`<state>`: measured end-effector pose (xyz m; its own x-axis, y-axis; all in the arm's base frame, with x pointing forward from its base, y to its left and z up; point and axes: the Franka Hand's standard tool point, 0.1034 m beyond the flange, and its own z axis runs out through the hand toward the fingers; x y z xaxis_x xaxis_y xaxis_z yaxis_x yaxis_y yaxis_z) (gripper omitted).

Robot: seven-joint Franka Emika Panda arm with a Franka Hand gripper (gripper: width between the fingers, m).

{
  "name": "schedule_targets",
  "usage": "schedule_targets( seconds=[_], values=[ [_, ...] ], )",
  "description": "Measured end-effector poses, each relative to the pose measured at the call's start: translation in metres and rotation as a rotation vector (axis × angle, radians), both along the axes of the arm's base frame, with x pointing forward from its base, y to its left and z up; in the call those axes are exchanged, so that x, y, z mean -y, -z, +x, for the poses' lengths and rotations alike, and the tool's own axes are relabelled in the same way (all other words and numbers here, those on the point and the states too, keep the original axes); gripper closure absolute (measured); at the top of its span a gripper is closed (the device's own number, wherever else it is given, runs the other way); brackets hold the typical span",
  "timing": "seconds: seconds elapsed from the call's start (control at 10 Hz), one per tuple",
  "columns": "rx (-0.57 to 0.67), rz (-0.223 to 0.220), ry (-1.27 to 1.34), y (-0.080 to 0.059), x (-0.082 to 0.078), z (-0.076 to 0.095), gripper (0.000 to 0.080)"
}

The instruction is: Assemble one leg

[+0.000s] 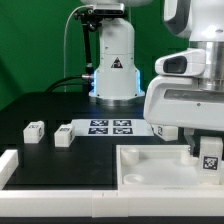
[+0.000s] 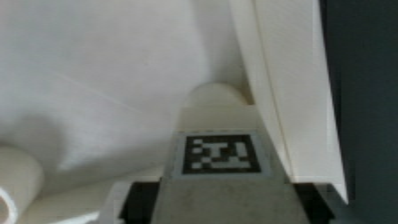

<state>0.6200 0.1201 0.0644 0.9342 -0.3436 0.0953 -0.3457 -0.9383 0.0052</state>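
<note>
My gripper [image 1: 207, 158] is shut on a leg [image 1: 210, 152], a small white block with a black-and-white tag. It holds the leg upright over the right corner of the large white tray-like piece [image 1: 150, 165]. In the wrist view the held leg [image 2: 221, 150] fills the middle, its rounded tip close to the tray's raised rim [image 2: 281, 70]; dark finger pads [image 2: 151, 200] press both its sides. Two more legs lie on the black table at the exterior view's left: one [image 1: 35, 129] further left, one [image 1: 63, 135] beside the marker board [image 1: 110, 127].
A white L-shaped rail [image 1: 8, 166] runs along the table's front and left edge. The robot's white base [image 1: 115, 70] stands behind the marker board. Another small white block [image 1: 160, 130] lies right of the marker board, partly behind the arm.
</note>
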Motion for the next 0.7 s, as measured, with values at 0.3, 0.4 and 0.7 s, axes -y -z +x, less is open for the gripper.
schedule_targets(
  seconds=[0.3,0.4,0.7],
  values=[
    [0.008,-0.006,0.206,-0.001,0.013,0.001,0.0504],
    [0.011,-0.01,0.248,-0.001,0.016,0.001,0.0504],
    [0.019,-0.027,0.465,-0.001,0.034,-0.002,0.0495]
  ],
)
